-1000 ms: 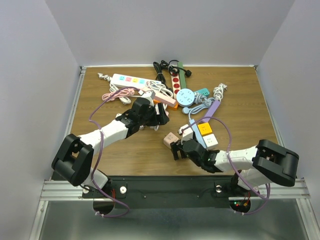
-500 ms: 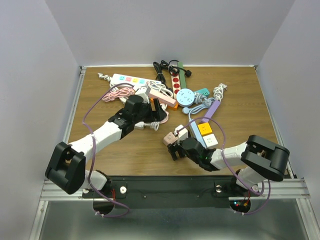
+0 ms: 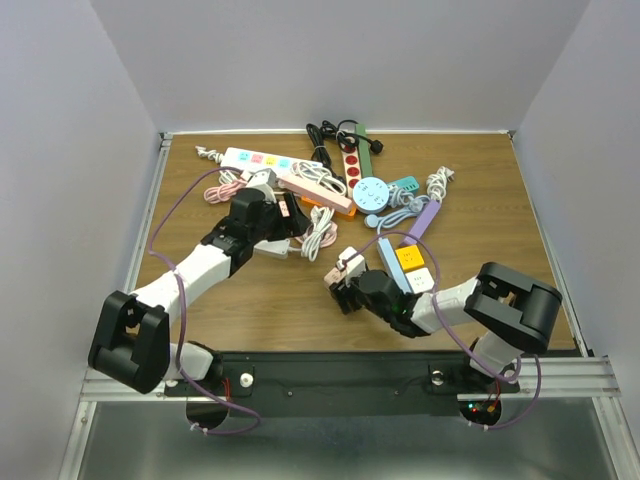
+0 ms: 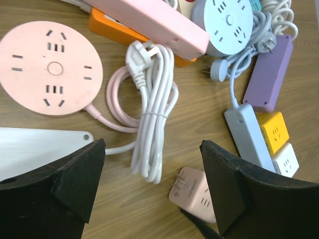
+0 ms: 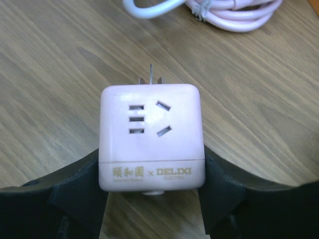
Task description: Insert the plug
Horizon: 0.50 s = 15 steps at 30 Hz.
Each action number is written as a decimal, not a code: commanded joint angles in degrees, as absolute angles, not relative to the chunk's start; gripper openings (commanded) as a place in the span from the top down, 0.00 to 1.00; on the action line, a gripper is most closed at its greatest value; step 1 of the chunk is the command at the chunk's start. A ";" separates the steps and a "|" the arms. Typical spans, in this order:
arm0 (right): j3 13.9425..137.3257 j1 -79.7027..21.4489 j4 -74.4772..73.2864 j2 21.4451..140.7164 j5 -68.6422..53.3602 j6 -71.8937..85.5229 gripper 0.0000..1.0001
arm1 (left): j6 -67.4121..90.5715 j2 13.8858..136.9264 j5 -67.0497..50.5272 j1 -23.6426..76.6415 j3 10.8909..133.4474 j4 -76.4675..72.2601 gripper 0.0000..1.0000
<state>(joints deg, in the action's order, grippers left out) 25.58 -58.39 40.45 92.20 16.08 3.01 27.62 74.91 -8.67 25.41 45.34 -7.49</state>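
The plug is a pink cube adapter (image 5: 149,124) with three metal prongs (image 5: 152,74) pointing away from the wrist. It rests on the wooden table (image 3: 250,290), and my right gripper (image 5: 152,159) is shut on its two sides. From above, the cube (image 3: 347,268) lies near the table's front middle with the right gripper (image 3: 345,288) in front of it and to its right. My left gripper (image 4: 152,149) hangs open over a bundled white cable (image 4: 152,129), holding nothing. A round pink socket (image 4: 47,69) lies to the left in that view, and the cube (image 4: 194,191) shows low down.
Several power strips crowd the far middle: a white strip with coloured sockets (image 3: 258,160), a pink strip (image 3: 318,190), a red strip (image 3: 352,165), a round light-blue socket (image 3: 372,193) and a purple strip (image 3: 425,215). Yellow and white cubes (image 3: 410,262) sit right of the plug.
My right gripper has shut on the pink cube after reaching forward to it. The left arm has drawn back to the left, away from the white cable, still open.
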 commanded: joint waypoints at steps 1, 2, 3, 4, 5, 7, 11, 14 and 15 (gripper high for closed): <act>27.16 -58.01 46.14 91.76 15.91 1.14 0.51 | 25.58 73.47 -4.75 23.30 44.91 -9.23 0.11; 27.33 -58.01 46.06 91.67 16.00 1.23 0.54 | 25.40 73.91 -4.14 22.68 45.00 -9.40 0.11; 27.51 -58.01 46.05 91.50 15.56 1.23 0.57 | 25.31 74.18 -3.17 21.28 45.17 -10.27 0.11; 27.68 -58.01 45.88 91.32 15.38 1.23 0.59 | 25.31 74.70 -2.64 20.66 45.18 -10.81 0.11; 28.12 -58.01 45.10 90.62 14.16 1.49 0.63 | 25.40 75.84 -2.11 20.05 45.44 -11.85 0.11; 29.00 -58.01 43.00 89.57 12.92 2.20 0.66 | 25.23 77.25 -0.89 18.99 46.14 -12.39 0.11; 32.86 -58.01 34.30 85.79 12.39 2.81 0.73 | 24.17 81.64 1.49 17.58 47.63 -14.41 0.11; 35.85 -58.01 27.09 81.40 12.30 2.20 0.76 | 23.91 84.98 1.50 17.05 48.69 -16.25 0.11; 36.99 -58.01 22.89 80.60 11.87 1.50 0.76 | 23.82 85.86 1.23 16.79 49.30 -16.96 0.11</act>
